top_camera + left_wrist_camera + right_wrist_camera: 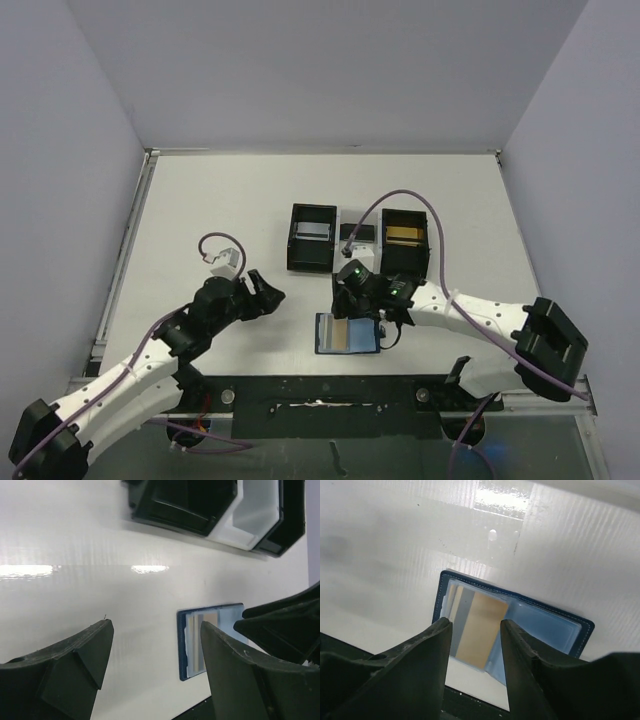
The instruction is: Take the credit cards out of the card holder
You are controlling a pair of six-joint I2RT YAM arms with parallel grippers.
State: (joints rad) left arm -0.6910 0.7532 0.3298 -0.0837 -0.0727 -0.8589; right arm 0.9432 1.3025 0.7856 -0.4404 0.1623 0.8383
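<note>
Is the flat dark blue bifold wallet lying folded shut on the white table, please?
No, the wallet lies spread open, with a flat tan card showing inside it.

Top cam: overhead, whole table (220, 200). L + R wrist cams: close, low, both see open card holder (545, 627).

Near edge of the card holder (547, 625) behind the right pincer (475, 623); perhaps a second card (465, 607) beside the tan card (481, 637).
</note>
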